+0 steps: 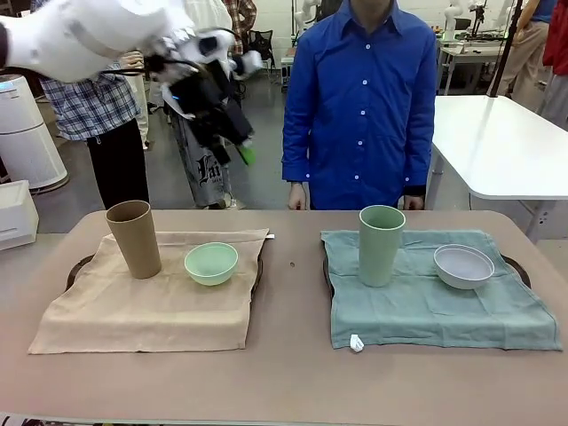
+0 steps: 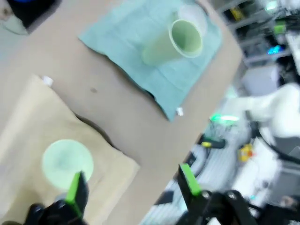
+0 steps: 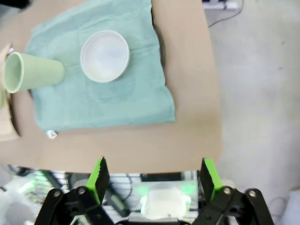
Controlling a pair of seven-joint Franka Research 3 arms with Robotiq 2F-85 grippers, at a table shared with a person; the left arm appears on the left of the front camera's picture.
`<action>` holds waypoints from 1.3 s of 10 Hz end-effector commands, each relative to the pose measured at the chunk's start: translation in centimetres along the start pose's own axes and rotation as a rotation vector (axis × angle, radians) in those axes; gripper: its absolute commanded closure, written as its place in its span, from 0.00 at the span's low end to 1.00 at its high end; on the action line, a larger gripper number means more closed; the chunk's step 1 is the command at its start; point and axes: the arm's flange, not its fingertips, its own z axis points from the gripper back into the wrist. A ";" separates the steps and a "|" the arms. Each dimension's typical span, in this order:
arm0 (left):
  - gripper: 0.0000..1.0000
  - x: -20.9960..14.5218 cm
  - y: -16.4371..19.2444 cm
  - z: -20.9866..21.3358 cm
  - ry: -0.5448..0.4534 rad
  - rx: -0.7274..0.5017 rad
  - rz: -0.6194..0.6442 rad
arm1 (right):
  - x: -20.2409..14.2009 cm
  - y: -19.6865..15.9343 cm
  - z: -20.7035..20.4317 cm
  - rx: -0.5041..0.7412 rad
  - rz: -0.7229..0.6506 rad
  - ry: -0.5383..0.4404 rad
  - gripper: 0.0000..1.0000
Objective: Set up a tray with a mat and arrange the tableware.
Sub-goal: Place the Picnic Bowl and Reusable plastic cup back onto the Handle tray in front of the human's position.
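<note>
On the left, a tan cup (image 1: pixel 134 238) and a mint-green bowl (image 1: pixel 211 264) stand on a tan mat (image 1: pixel 142 311) laid over a dark tray (image 1: pixel 78 266). To the right, a pale green cup (image 1: pixel 381 244) and a white bowl (image 1: pixel 463 266) sit on a green mat (image 1: pixel 426 311) over a second tray (image 1: pixel 519 266). My left gripper (image 1: pixel 238 142) hangs high above the table by the tan mat's right side, open and empty (image 2: pixel 132 183), looking down at the mint-green bowl (image 2: pixel 67 162). My right gripper (image 3: pixel 153 174) is open and empty, well above the table's edge near the white bowl (image 3: pixel 105 56) and pale green cup (image 3: pixel 30 72).
A person in a blue shirt (image 1: pixel 359 98) stands at the table's far side, hands down. Bare brown tabletop (image 1: pixel 293 293) runs between the two mats and along the near edge. A white table (image 1: pixel 506 142) stands behind at the right.
</note>
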 end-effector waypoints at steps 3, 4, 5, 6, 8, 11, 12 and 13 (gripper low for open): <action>0.00 -11.3 4.1 4.3 -0.196 -0.211 0.113 | 0.1 -3.7 2.3 0.276 -0.067 0.098 0.00; 0.00 -14.1 4.7 5.4 -0.268 -0.213 0.157 | 0.1 -4.9 2.8 0.325 -0.091 0.097 0.00; 0.00 -17.1 5.5 6.4 -0.354 -0.205 0.229 | 0.0 -6.0 3.2 0.370 -0.120 0.089 0.00; 0.00 -20.2 6.5 7.6 -0.419 -0.219 0.288 | 0.0 -6.9 3.5 0.432 -0.160 0.069 0.00; 0.00 -25.5 7.2 10.0 -0.531 -0.235 0.319 | 0.0 -9.6 3.9 0.667 -0.246 0.103 0.00; 0.00 -30.7 10.1 10.9 -0.570 -0.330 0.396 | -0.9 -13.2 4.1 0.847 -0.273 0.127 0.00; 0.00 -30.5 11.0 11.2 -0.541 -0.328 0.416 | -1.2 -13.3 4.3 0.911 -0.249 0.140 0.00; 0.00 -30.6 11.3 11.4 -0.528 -0.324 0.433 | -1.6 -12.7 4.1 0.929 -0.198 0.147 0.00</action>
